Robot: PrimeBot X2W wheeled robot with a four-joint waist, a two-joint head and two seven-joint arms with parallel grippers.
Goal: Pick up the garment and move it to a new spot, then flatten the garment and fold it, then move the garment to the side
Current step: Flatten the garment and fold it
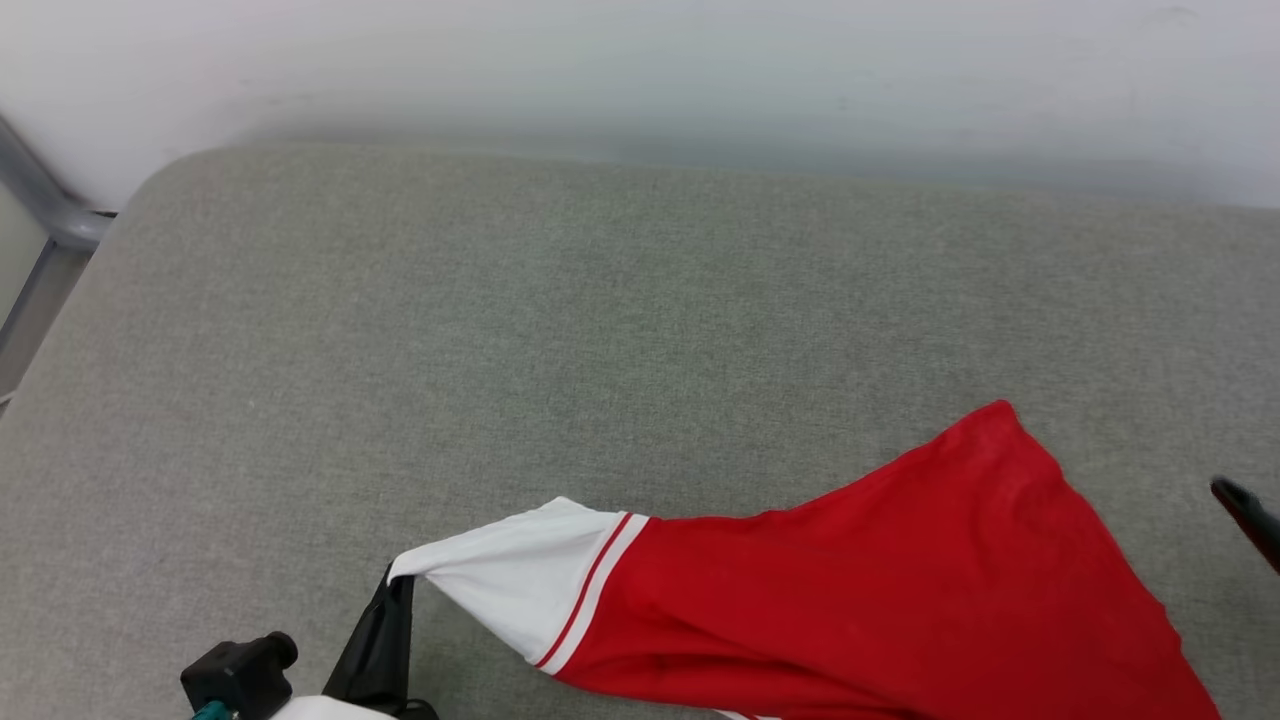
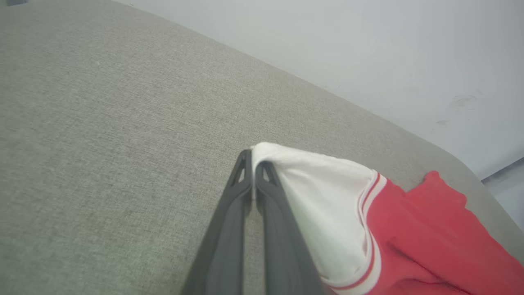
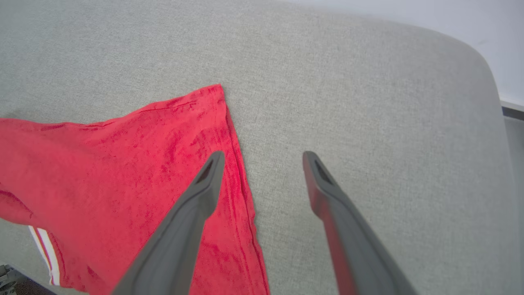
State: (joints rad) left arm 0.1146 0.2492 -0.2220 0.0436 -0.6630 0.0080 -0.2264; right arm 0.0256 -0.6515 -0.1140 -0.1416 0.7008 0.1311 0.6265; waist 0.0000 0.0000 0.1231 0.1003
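Observation:
The garment (image 1: 880, 580) is a red shirt with a white sleeve and red-and-white trim, spread along the near part of the grey cushion. My left gripper (image 1: 398, 582) is shut on the white sleeve's tip (image 2: 262, 153), pulling it to a point at the lower left of the head view. My right gripper (image 3: 262, 157) hangs open above the red hem edge (image 3: 233, 164), nothing between its fingers. One dark fingertip (image 1: 1245, 505) of it shows at the right edge of the head view. The garment's lower part runs off the bottom of the head view.
The grey fabric cushion (image 1: 500, 330) stretches wide to the left and back. A pale wall (image 1: 700, 70) stands behind it. A grey metal frame (image 1: 45, 210) sits at the far left corner. The cushion's rounded right corner (image 3: 483, 82) drops off.

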